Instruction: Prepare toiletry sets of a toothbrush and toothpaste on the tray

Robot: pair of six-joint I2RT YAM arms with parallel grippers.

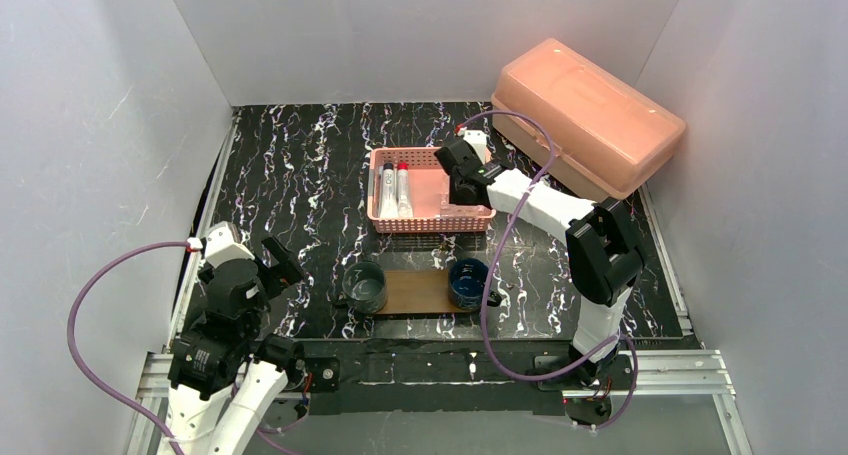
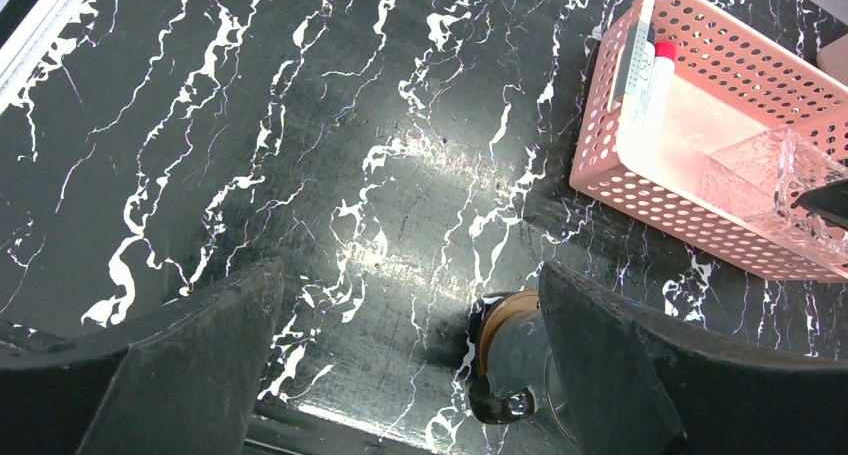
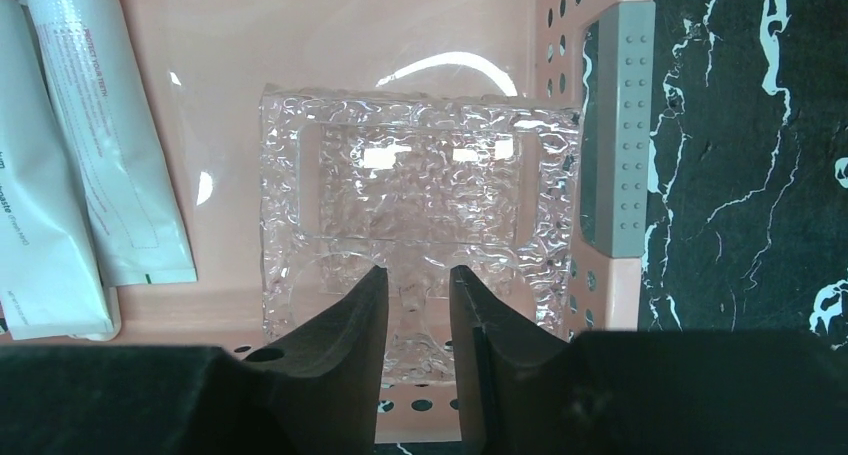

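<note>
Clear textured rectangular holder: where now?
In the right wrist view, the clear textured rectangular holder lies inside the pink mesh basket, right end, beside two white toothpaste tubes; right claw straddles its near wall.

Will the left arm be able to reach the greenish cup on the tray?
Probably yes. The greenish cup stands at the left end of the tray, nearest the left gripper, which is open, with nothing standing between them.

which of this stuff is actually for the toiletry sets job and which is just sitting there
For the job:
- wooden tray
- grey-green cup and dark blue mug, at the tray's two ends
- clear rectangular holder, lying in the basket
- two toothpaste tubes, also in the basket

Just lying about:
- pink basket, only holding supplies
- salmon lidded box
</note>
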